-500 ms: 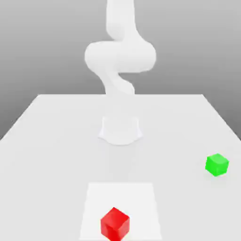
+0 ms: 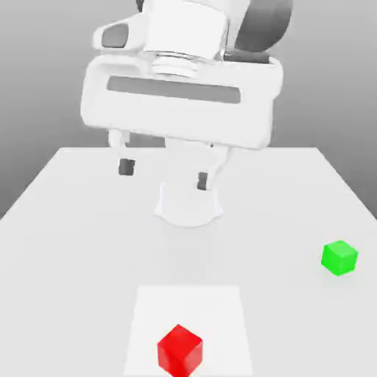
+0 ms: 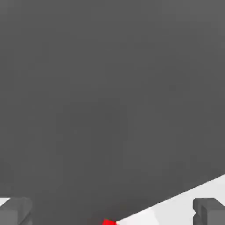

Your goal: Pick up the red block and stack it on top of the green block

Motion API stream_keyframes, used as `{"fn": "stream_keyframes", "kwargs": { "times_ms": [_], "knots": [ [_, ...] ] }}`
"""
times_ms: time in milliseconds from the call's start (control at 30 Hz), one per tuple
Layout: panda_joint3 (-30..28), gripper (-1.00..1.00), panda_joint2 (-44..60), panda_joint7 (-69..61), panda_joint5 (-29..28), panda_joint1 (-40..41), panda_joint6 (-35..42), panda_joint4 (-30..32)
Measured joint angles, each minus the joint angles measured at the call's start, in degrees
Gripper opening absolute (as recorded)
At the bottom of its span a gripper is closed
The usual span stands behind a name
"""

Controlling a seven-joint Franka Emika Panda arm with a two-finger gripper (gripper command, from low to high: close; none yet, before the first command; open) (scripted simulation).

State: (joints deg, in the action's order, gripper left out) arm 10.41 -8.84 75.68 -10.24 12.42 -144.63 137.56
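My claw (image 2: 163,175) hangs spread wide and empty above the plain white table (image 2: 66,221). The small bright red cube (image 2: 180,350) sits on a paler square patch (image 2: 147,309) near the front edge, the small bright green cube (image 2: 339,258) well apart toward the exterior view's right, both unmarked

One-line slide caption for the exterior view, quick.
Open gripper high above the table; red block and green block lie apart, untouched.

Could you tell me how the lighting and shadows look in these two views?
Exterior view: even, soft light, no glare; the red block and green block show shaded side faces but cast hardly any shadow on the table. Hand view: mostly flat dark grey, with a sliver of red block.
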Motion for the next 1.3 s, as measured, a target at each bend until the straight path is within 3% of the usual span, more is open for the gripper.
{"fn": "stream_keyframes", "kwargs": {
  "times_ms": [167, 367, 500, 533, 767, 933, 1100, 1300],
  "knots": [
    [-0.03, 0.0, 10.04, 6.48, -0.15, 0.83, -3.89, 1.72],
    [0.32, 0.0, 21.28, 10.61, 3.92, 0.71, -9.33, 3.58],
    [-1.93, 0.0, 29.52, 13.14, 1.38, -0.96, -15.82, 2.53],
    [-2.51, -1.0, 30.97, 13.55, 0.84, -1.44, -17.0, 2.31],
    [-2.49, -1.0, 31.0, 13.59, 0.83, -1.42, -17.12, 2.31],
    [0.13, -1.0, 22.05, 11.25, 4.91, -0.29, -9.89, 3.93],
    [7.36, -1.0, 15.89, 23.88, 8.66, -8.39, -8.2, 7.87],
    [15.55, -1.0, 9.39, 41.7, 13.13, -23.78, -7.49, 13.15]
  ]
}}
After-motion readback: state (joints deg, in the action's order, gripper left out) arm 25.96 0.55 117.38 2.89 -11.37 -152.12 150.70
